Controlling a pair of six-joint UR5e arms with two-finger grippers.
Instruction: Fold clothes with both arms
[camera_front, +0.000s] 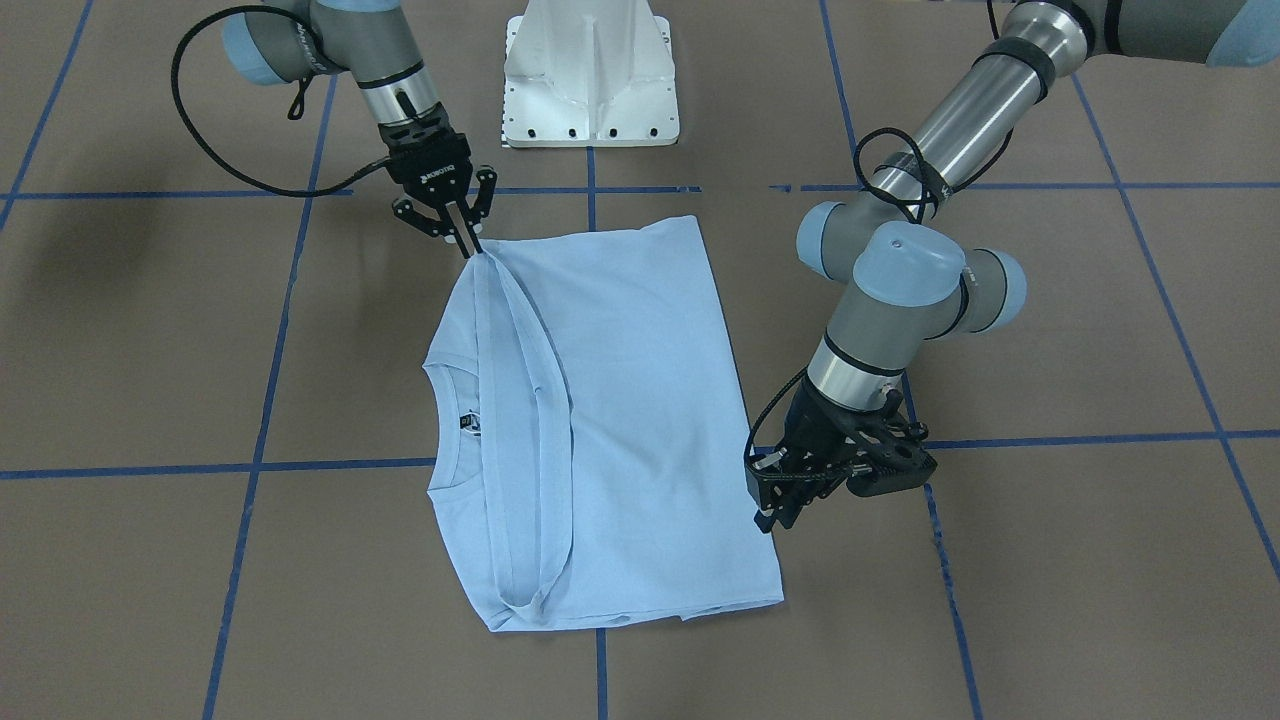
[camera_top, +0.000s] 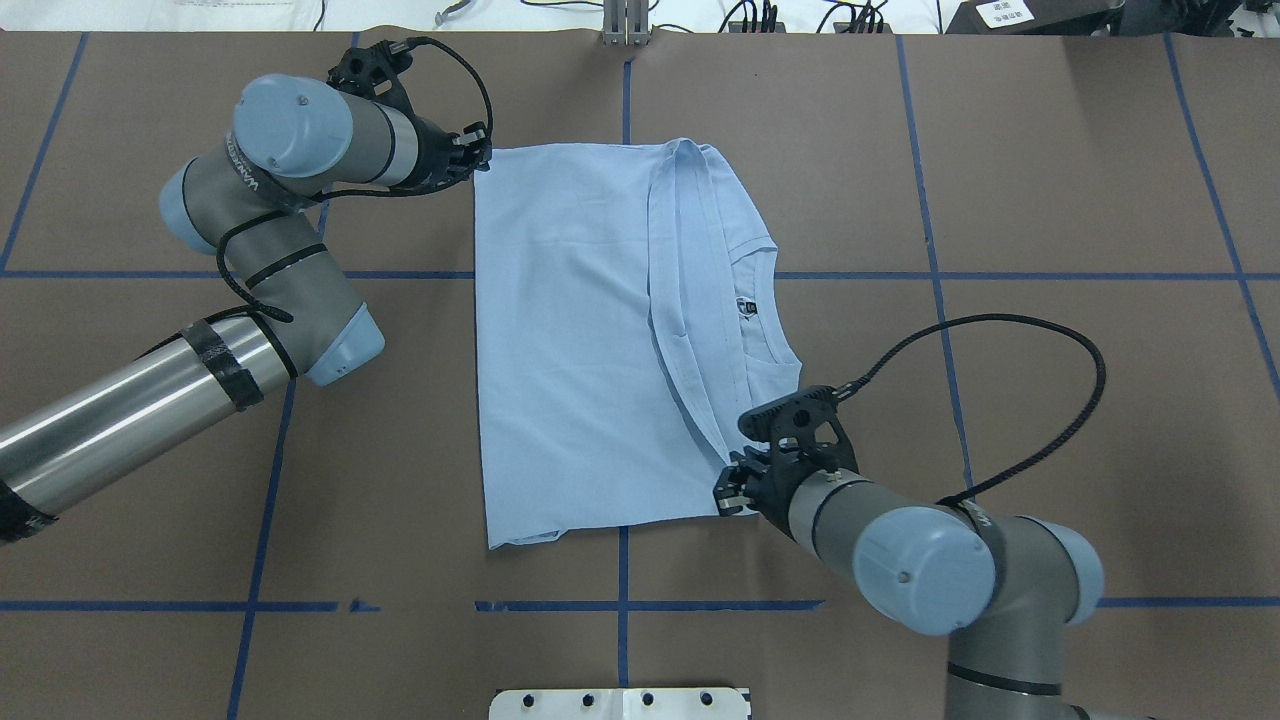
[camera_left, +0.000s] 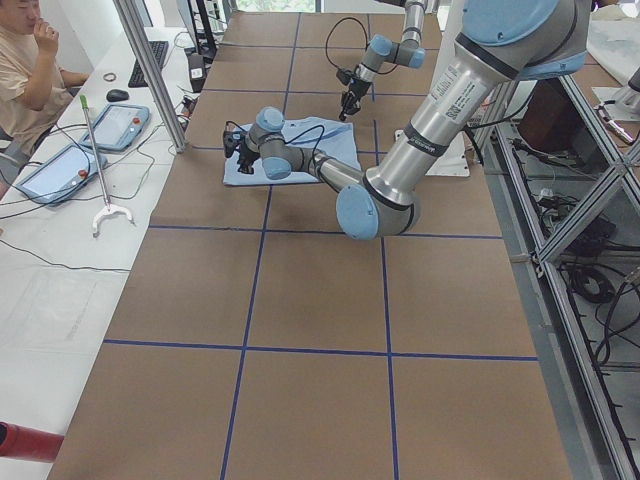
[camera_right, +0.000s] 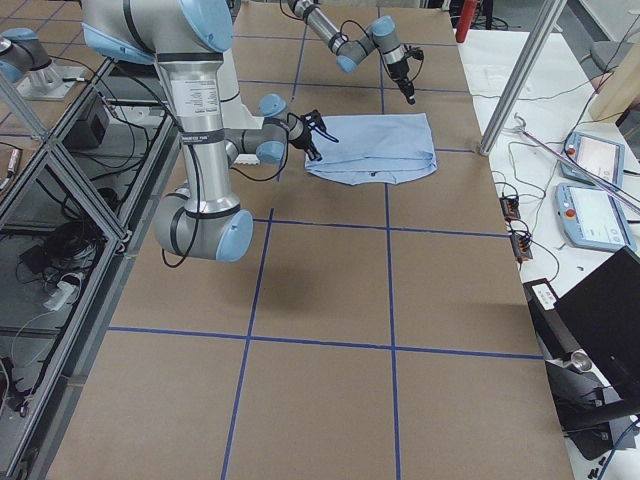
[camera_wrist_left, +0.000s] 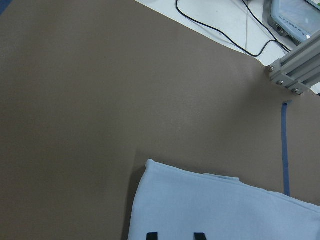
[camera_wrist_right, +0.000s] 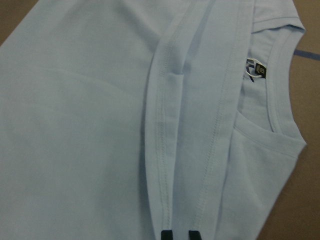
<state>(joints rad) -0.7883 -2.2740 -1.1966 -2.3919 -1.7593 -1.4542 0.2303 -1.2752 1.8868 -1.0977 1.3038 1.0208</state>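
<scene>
We see the shirt (camera_front: 630, 400) lying folded on the table (camera_front: 1050, 600). Its lower part is turned up, so the hem (camera_wrist_right: 165, 125) runs as a stitched band just short of the collar (camera_wrist_right: 274, 95).

The right gripper (camera_front: 468, 245) stands tilted over one end of that band, at the shirt corner nearest the robot. Its jaws are almost together above the cloth and do not hold it. The corner lies flat beneath them, and the rest of the shirt spreads away below and beyond them. In the right wrist view its fingertips (camera_wrist_right: 167, 235) sit close side by side. The hem runs straight out from between them, and the collar and the dark label (camera_wrist_right: 255, 69) lie further out, off to one side of the jaws.

The left gripper (camera_top: 481, 162) is at the diagonally opposite corner, above the folded edge, with its jaws pointing at the cloth. In the left wrist view its fingertips (camera_wrist_left: 152, 235) show only as two dark stubs with a narrow gap. Blue cloth fills that gap, the shirt corner lies a little ahead of the jaws, and bare table lies beyond it. A blue tape line (camera_wrist_left: 285, 145) and a metal post (camera_wrist_left: 295, 75) stand further ahead, to one side. These jaws are part open above the cloth and do not grip it.

The two pairs of jaws are well apart, with most of the shirt lying flat between them.
</scene>
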